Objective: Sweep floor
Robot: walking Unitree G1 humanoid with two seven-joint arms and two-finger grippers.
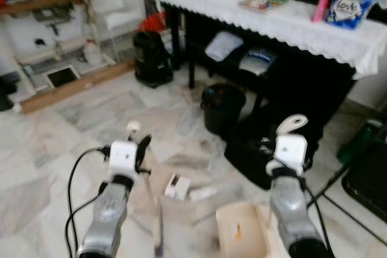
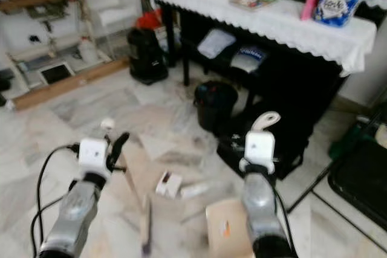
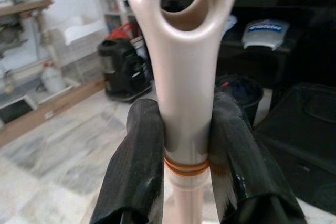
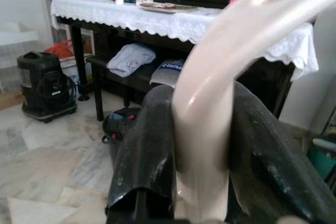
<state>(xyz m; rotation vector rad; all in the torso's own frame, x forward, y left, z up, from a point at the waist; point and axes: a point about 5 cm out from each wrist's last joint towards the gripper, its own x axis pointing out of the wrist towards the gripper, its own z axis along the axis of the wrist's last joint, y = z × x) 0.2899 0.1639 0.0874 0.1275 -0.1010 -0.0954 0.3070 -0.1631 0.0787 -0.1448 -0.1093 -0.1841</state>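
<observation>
Left tool is closed on the broom handle just below its hanging hole, and the stick is pinched between both black fingers. The right tool is clamped in the same way on the curved dustpan handle.

On the marble floor, between the two arms, lie the small white box and a pale wrapper. The broom head is set down just short of them, and the beige dustpan rests to the right.

The step in hand is judged to be the sweeping of this litter into the pan. It is probably best done with short, low strokes towards the pan. The pan lip should be pressed flat to the floor, so that nothing is pushed underneath. The stroke should be aimed away from the black bin and the black bag, since light litter could be flicked beneath them.

By the eye views, the layout of litter, broom head and pan is given, but the grips are seen small and blurred. By the wrist views, the grips are shown closely: an orange band is seen round the broom handle at the fingers, and both handles are seen seated squarely. Neither the litter nor the pan lip can be judged from them.
</observation>
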